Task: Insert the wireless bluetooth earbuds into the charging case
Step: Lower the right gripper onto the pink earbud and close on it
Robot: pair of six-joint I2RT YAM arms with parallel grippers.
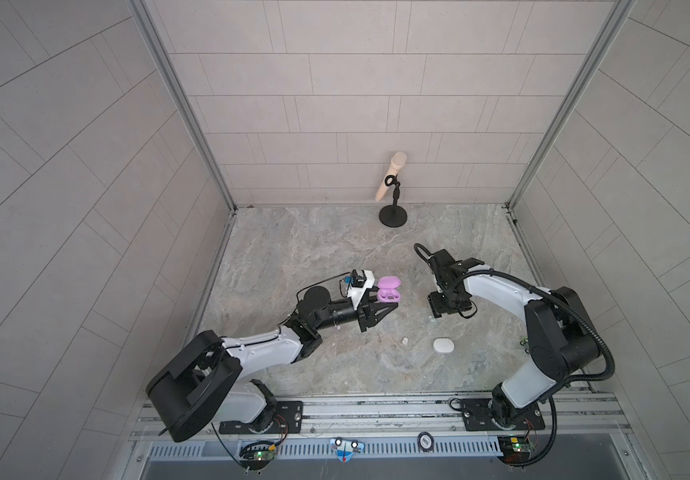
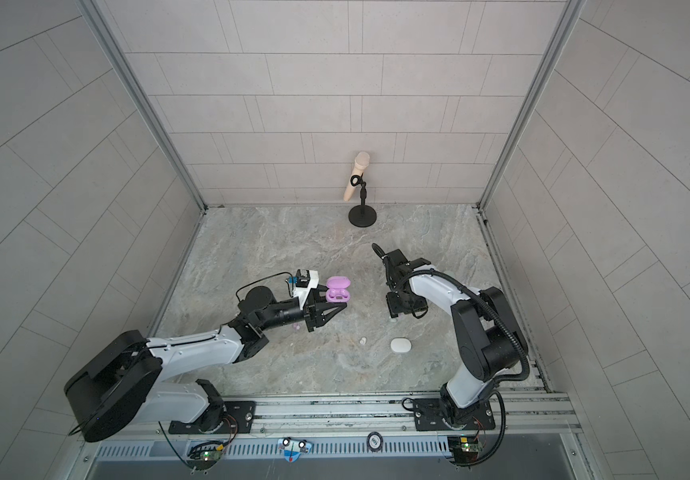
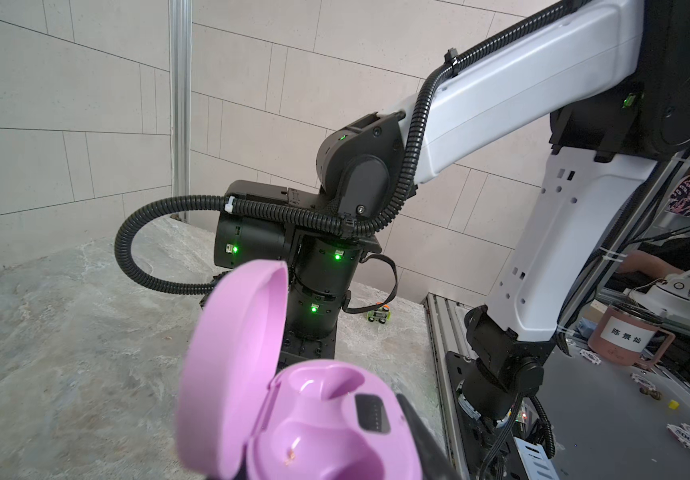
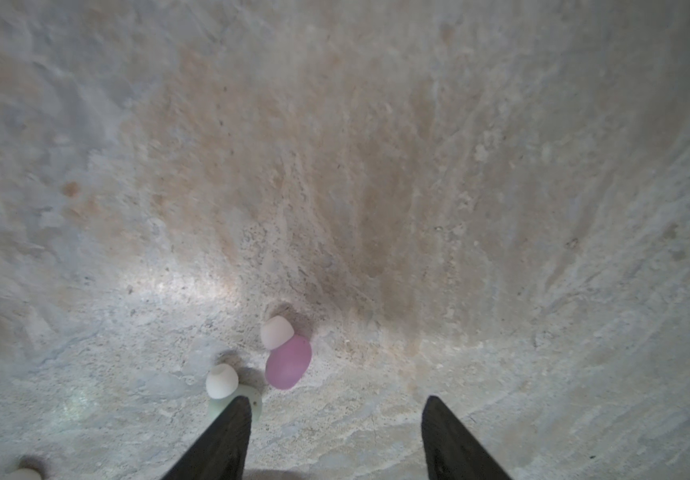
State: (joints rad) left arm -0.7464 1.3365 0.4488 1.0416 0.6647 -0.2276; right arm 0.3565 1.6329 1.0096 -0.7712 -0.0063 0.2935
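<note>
The charging case (image 3: 301,432) is smooth glossy plastic, the table (image 4: 335,166) rough matt stone.

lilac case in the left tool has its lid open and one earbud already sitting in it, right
No: the lilac case in the left tool has its lid open, but both sockets are empty, as the left wrist view shows.

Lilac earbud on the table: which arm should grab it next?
Right. The right gripper, open, hangs close beside the lilac earbud; the left gripper is shut on the open lilac charging case.
</note>
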